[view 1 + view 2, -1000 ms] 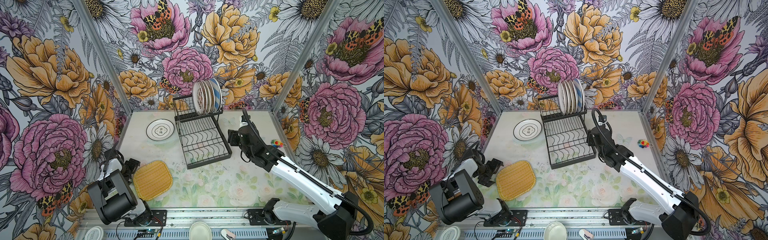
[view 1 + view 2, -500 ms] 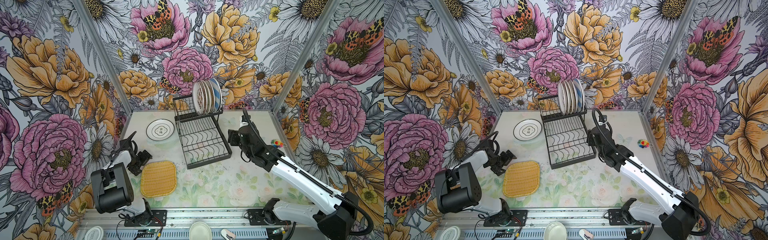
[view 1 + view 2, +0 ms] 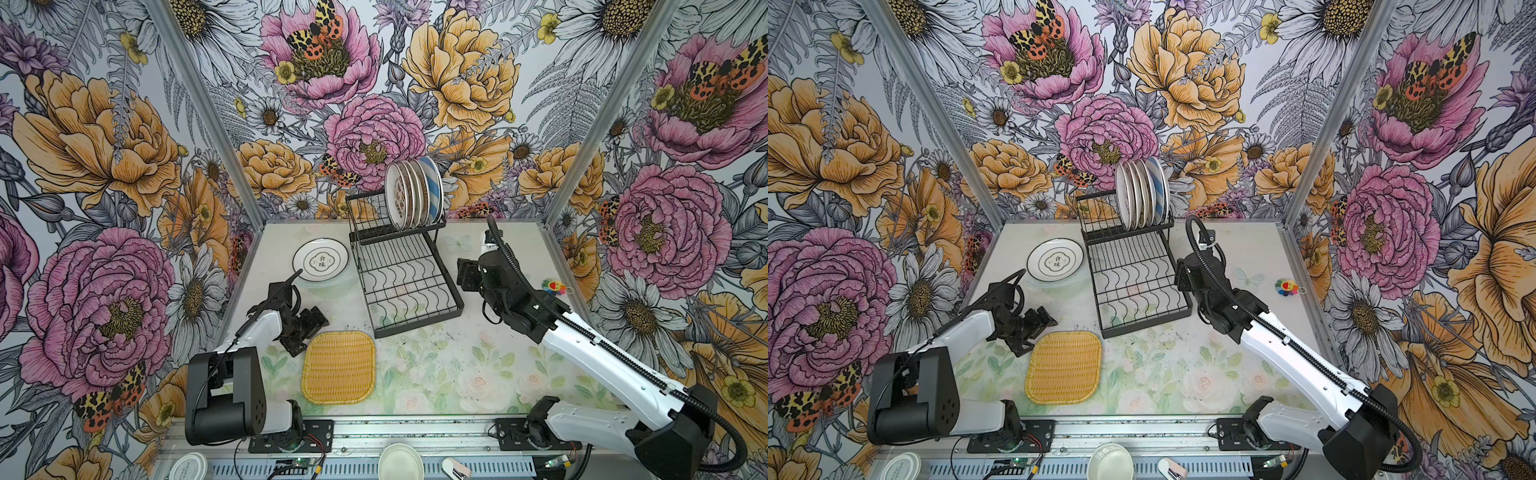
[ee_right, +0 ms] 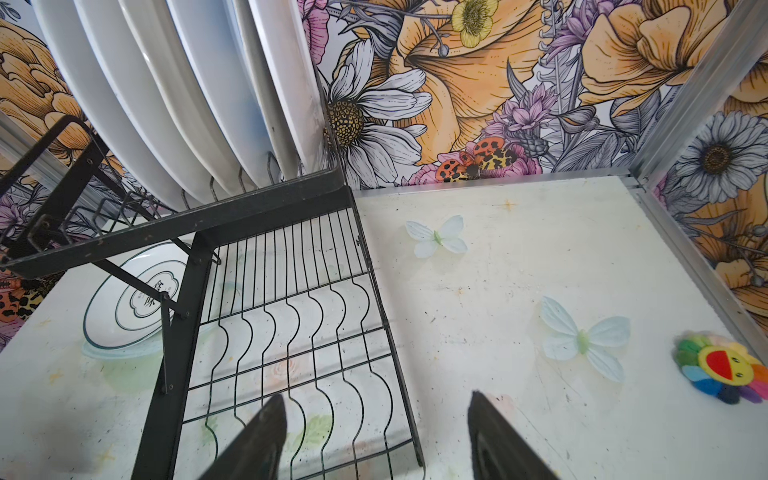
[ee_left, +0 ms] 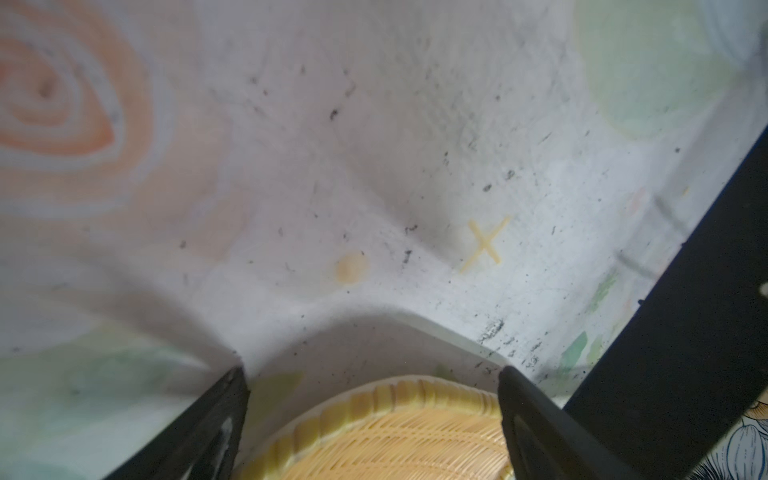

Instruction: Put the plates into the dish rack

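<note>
A yellow woven square tray (image 3: 338, 368) (image 3: 1064, 368) lies flat on the table in front of the dish rack. My left gripper (image 3: 309, 334) (image 3: 1036, 332) is open at its far left corner. In the left wrist view that corner (image 5: 395, 440) sits between the spread fingers of the left gripper (image 5: 372, 370), which push against its edge. Several plates (image 3: 411, 199) (image 3: 1142, 193) (image 4: 166, 104) stand upright in the upper tier of the black wire dish rack (image 3: 419, 330) (image 3: 1142, 328) (image 4: 266, 208). A white plate with Chinese characters (image 3: 320, 261) (image 3: 1055, 260) (image 4: 137, 299) lies left of the rack. My right gripper (image 3: 465, 276) (image 3: 1183, 278) (image 4: 376, 395) hovers open and empty by the lower tier's right edge.
A rainbow flower toy (image 3: 556, 286) (image 4: 723, 365) lies near the right wall. A pale bowl (image 3: 401, 461) and a white lid (image 3: 189, 467) sit on the front rail, outside the table. Flowered walls close in the left, back and right sides.
My left gripper has swung from the front left toward the rack, and the yellow tray has slid right and turned square to the table. The right arm has not moved.
</note>
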Robot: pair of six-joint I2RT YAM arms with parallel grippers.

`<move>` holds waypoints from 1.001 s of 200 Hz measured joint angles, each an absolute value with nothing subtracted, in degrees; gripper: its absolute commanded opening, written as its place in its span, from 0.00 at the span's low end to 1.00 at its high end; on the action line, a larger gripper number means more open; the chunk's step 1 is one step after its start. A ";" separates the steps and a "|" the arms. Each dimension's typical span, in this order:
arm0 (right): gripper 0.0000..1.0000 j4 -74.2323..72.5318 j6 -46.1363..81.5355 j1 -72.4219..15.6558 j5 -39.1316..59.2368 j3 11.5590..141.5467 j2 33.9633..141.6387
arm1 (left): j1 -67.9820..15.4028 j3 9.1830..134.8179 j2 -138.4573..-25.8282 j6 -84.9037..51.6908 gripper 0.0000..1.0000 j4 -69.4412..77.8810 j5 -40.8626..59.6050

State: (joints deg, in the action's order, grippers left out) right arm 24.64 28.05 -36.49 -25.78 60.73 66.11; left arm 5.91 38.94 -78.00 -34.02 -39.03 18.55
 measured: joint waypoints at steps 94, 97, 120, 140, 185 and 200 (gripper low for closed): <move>0.69 24.62 28.93 -36.49 -25.15 59.48 65.67 | -0.32 36.73 -74.98 -39.57 0.94 -40.66 18.50; 0.69 24.64 28.95 -36.49 -25.12 59.40 65.67 | -0.38 36.56 -74.74 -39.66 0.94 -40.66 18.48; 0.69 24.69 29.41 -36.49 -23.62 58.83 65.69 | -0.43 35.75 -72.29 -40.62 0.95 -42.26 18.31; 0.69 24.97 30.13 -36.49 -20.78 58.46 65.80 | -1.02 35.77 -68.64 -41.08 0.99 -44.64 16.43; 0.70 25.15 32.77 -36.58 -10.50 56.21 68.45 | -8.12 36.12 -64.60 -44.12 0.99 -49.76 8.58; 0.71 25.32 33.65 -37.15 -7.57 54.89 69.08 | -10.46 36.12 -65.49 -44.86 0.99 -50.59 6.39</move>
State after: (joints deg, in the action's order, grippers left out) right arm 25.32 33.65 -37.15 -7.57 54.89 69.08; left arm -10.46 36.12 -65.49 -44.86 -50.59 6.39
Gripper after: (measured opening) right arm 0.701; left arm 0.987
